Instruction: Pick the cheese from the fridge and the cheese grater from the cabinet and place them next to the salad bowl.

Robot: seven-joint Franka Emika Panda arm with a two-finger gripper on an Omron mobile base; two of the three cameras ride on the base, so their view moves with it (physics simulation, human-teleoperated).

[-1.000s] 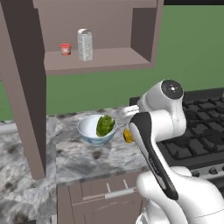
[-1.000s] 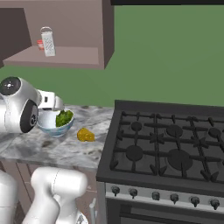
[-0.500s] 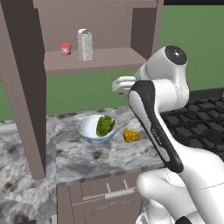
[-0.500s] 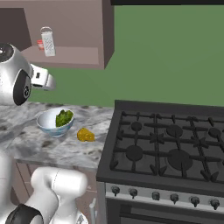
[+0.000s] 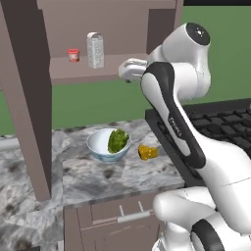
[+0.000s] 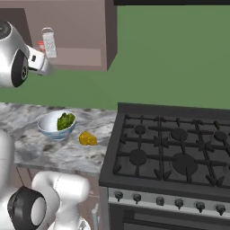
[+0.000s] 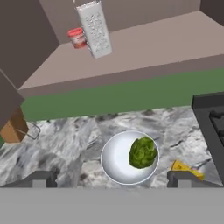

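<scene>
Perhaps tiny lettering on arm [image 5: 175, 125], illegible

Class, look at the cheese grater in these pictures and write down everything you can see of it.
The cheese grater is a tall, narrow box with silvery-grey, speckled, metal-looking faces and a rounded handle on top. It stands upright on the shelf of the open brown cabinet, touching only that shelf. A small red jar stands close beside it, apart. The grater is not held; it has yet to be fetched.
</scene>
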